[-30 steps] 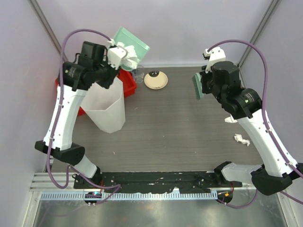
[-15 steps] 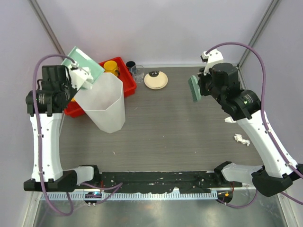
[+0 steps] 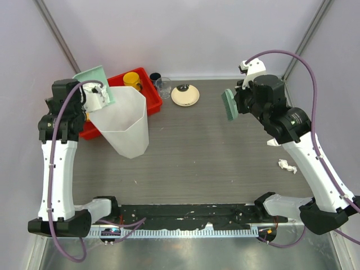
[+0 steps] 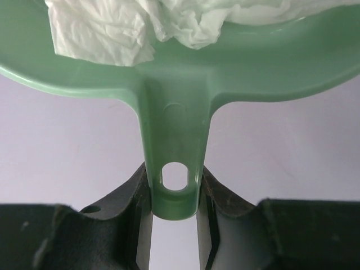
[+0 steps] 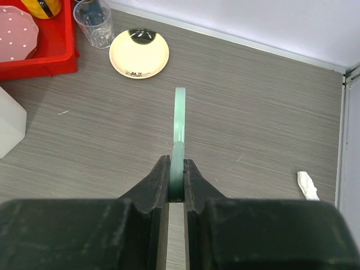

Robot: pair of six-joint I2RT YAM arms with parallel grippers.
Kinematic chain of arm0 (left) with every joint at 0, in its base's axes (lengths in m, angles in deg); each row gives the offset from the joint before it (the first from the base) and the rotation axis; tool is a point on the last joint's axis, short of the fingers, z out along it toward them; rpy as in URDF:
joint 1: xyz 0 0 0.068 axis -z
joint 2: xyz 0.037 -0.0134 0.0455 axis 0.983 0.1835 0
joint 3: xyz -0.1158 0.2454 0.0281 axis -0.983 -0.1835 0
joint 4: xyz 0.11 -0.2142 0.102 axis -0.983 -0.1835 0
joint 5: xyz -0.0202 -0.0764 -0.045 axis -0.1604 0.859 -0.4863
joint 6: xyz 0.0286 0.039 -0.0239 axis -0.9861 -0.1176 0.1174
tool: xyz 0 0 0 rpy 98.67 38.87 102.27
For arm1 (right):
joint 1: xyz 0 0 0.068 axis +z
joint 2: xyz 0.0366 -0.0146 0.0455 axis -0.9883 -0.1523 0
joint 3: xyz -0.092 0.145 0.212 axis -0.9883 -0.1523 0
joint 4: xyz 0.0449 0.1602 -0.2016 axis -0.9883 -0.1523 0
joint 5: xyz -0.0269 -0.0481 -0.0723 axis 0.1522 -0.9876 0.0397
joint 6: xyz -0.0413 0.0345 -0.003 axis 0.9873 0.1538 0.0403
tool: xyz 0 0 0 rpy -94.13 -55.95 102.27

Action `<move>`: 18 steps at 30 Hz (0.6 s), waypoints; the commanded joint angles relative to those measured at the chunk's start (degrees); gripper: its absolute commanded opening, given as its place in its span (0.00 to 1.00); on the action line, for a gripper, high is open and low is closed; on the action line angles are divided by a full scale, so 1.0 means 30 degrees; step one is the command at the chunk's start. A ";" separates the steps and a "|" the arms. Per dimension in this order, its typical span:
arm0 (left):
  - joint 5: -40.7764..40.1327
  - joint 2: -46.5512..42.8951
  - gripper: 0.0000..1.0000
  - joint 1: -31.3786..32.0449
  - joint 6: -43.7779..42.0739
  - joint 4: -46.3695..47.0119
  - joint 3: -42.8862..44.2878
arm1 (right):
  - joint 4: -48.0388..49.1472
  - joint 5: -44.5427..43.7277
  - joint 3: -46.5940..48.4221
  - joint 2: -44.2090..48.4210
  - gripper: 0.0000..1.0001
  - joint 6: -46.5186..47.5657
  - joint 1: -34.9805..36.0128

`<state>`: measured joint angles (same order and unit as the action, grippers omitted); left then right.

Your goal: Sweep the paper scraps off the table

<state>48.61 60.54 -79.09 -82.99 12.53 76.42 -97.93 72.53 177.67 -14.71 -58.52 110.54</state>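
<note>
From above, the left fingers (image 3: 99,97) hold a green pan (image 3: 91,77) at 10 o'clock, by a white bin (image 3: 125,121). The right fingers (image 3: 236,104) hold a green brush (image 3: 228,106) at 1 o'clock. One of the scraps (image 3: 287,166) lies on the bench (image 3: 202,146) at 4 o'clock.

Left wrist: the fingers squeeze the pan's handle. More scraps sit in the pan.

Right wrist: the fingers squeeze the brush. One scrap lies at 4 o'clock.

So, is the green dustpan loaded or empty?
Loaded: the left wrist view shows crumpled paper scraps in the dustpan, held by the left gripper.
</note>
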 commanded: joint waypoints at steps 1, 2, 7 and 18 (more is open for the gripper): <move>-0.1344 -0.0567 0.00 -0.0025 -0.5240 0.2023 -0.0696 | 0.1220 0.0159 0.0097 0.0447 0.01 0.0252 0.0048; -0.1374 -0.0683 0.00 -0.0025 -0.5970 0.2199 -0.0871 | 0.1221 0.0160 0.0097 0.0418 0.01 0.0223 0.0019; -0.2398 -0.1473 0.00 0.0004 -1.0680 0.4448 -0.2275 | 0.1250 0.0160 0.0068 0.0301 0.01 0.0282 0.0019; -0.1579 -0.2384 0.00 0.1028 -1.5880 0.9406 -0.3833 | 0.1279 0.0160 0.0039 0.0388 0.01 0.0340 0.0048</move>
<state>43.32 54.90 -77.99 -120.59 32.22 64.71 -97.56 72.90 177.56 -14.71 -58.35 110.54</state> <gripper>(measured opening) 0.338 0.152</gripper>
